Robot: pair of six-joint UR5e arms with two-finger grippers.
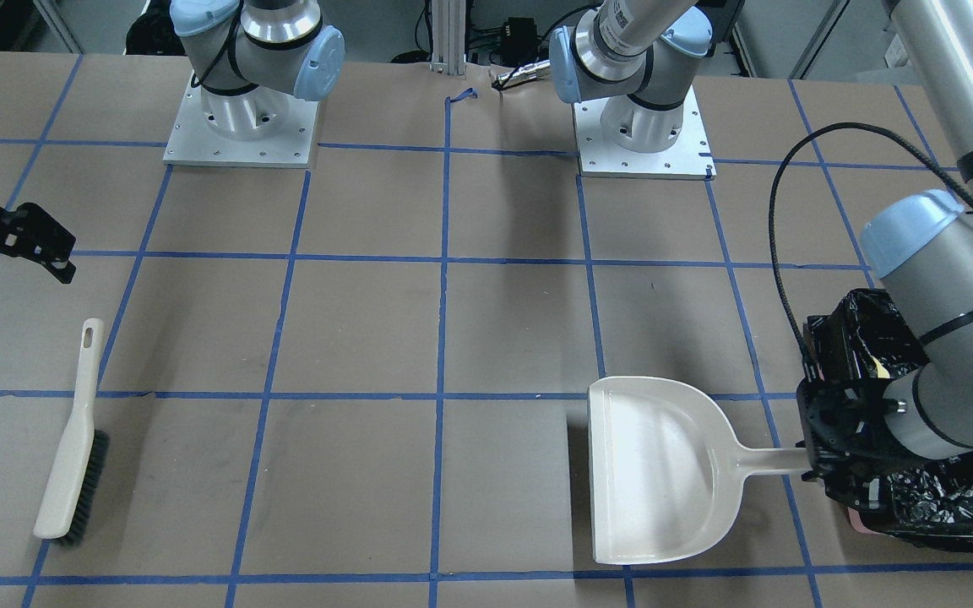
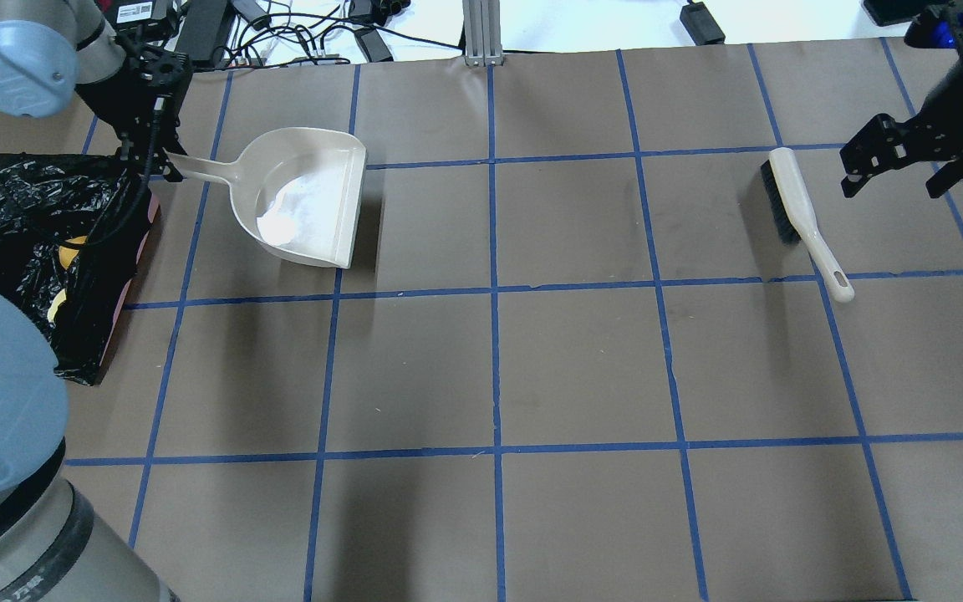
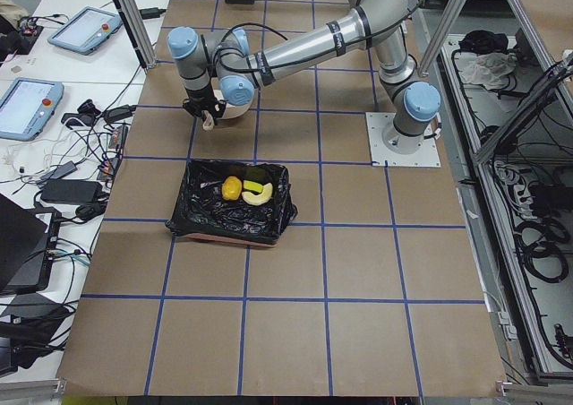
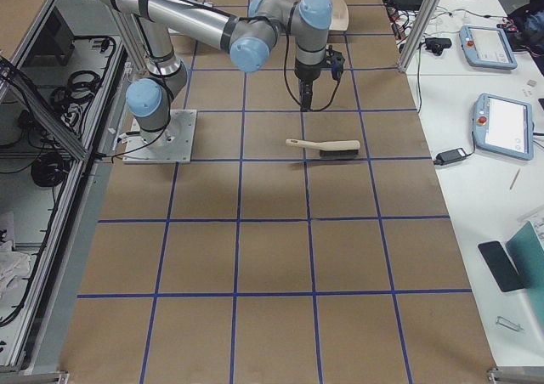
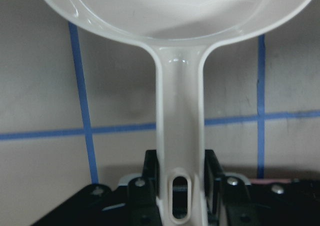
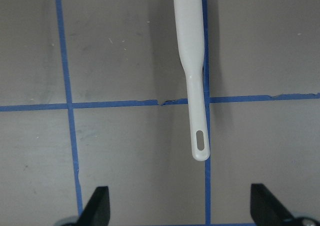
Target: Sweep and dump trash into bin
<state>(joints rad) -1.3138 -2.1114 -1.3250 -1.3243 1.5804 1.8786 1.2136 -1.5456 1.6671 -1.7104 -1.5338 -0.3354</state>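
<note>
You had the pinkish rectangular bin lined with black plastic [image 3: 190,206] near your edge, toward the table's left end. The left gripper [image 5: 180,183] clamped the cream plastic dustpan [image 2: 314,201] by its handle. Toward the right end, the right gripper [image 6: 181,208] hung wide open, empty, above the cream bristle brush [image 6: 192,61]. Inside the bin lay yellow and tan trash [image 3: 232,188].

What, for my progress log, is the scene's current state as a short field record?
trash: inside the bin
dustpan: empty
left gripper: jaws shut on the dustpan handle
brush: lying on the table
right gripper: jaws open, near the brush handle's end, not touching it
progress: dumping looks done
</note>
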